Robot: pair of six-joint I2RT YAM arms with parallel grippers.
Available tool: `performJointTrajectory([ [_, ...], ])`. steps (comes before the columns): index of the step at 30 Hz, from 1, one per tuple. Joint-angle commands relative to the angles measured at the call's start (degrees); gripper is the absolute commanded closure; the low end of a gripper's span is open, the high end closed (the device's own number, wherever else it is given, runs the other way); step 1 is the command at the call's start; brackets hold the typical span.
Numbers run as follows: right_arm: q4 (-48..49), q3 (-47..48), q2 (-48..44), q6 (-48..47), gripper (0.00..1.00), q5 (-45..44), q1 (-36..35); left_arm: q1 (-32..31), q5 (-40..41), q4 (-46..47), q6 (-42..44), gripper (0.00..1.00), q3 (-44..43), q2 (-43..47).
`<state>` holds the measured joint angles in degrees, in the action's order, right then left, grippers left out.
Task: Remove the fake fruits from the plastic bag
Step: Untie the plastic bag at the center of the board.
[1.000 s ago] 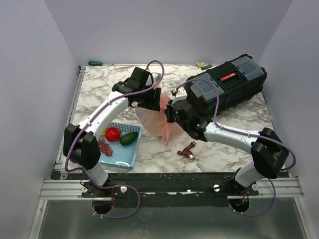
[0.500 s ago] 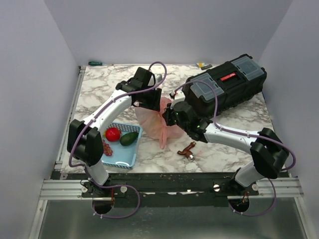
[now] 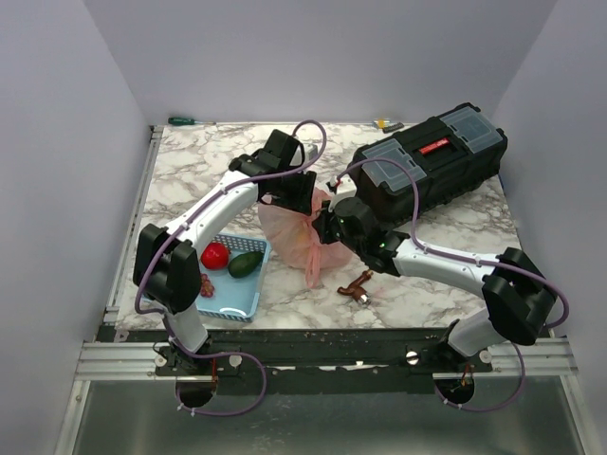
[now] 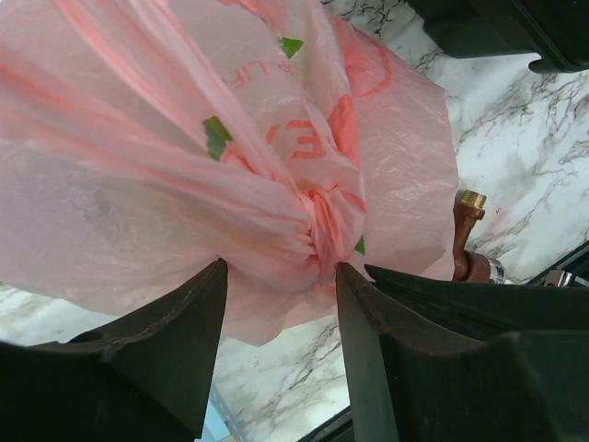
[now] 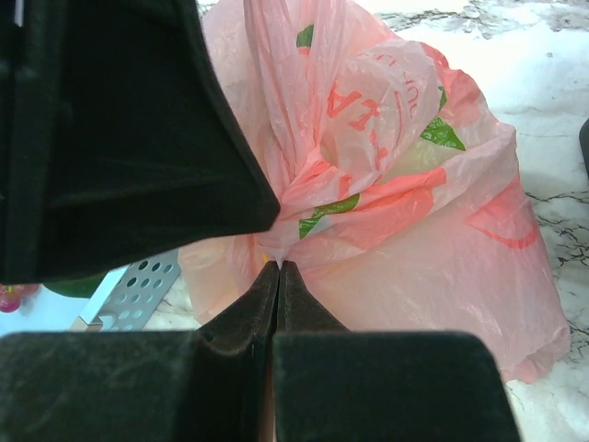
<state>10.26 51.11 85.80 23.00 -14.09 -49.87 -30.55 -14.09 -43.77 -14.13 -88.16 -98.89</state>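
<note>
Marbled worktop, plain pale walls, and the plastic bag is in the middle between my two arms. My right pincer is pinched tight on a fold of its thin, crinkly pink film. My left pincer stands half apart around the twisted neck; can't tell if it really bites. I reckon I'm at the bag-opening step. Next needs a gentle pull apart, since the film looks tear-prone. One glossy red fruit lies in the blue slotted basket; any inside the bag are hidden.
</note>
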Motion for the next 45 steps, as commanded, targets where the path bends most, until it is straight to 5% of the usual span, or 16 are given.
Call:
performJointTrajectory([
  [1, 0.50, 0.97, -0.31, 0.71, 0.99, 0.84, 0.29, -1.17, 0.23, -1.00, 0.55, 0.50, -1.99, -1.44],
  [7, -0.28, 1.22, -0.36, 0.53, 0.99, 2.20, 0.27, -1.43, 1.08, -1.57, 1.15, 0.78, -2.82, -1.62],
  [14, -1.37, 1.30, -0.67, 0.91, 0.73, 1.08, 0.26, -1.97, 2.19, -1.54, 1.82, 1.00, -2.86, -0.37],
  [18, -1.25, 1.53, -1.06, 2.95, 0.62, -1.21, 0.26, -2.48, 2.19, -0.68, 2.04, 1.00, -1.91, 1.19],
  [27, -3.17, 5.39, 2.30, 7.02, 0.57, -8.74, 0.27, -3.18, 2.80, 0.58, 1.97, 1.00, -0.41, 4.08],
  [38, -5.44, 3.27, 1.34, 7.78, 0.84, -11.26, 0.29, -3.38, 18.16, -0.44, -0.96, 1.00, -0.10, 5.57],
  [42, -5.18, 1.65, -0.04, 7.41, 0.85, -12.63, 0.21, -3.38, 16.88, -0.20, -0.47, 1.00, 0.34, 6.03],
  [45, -4.41, 1.05, -0.86, 7.03, 0.94, -11.45, 0.21, -3.35, 7.72, -0.30, 1.55, 1.00, -0.44, 4.99],
])
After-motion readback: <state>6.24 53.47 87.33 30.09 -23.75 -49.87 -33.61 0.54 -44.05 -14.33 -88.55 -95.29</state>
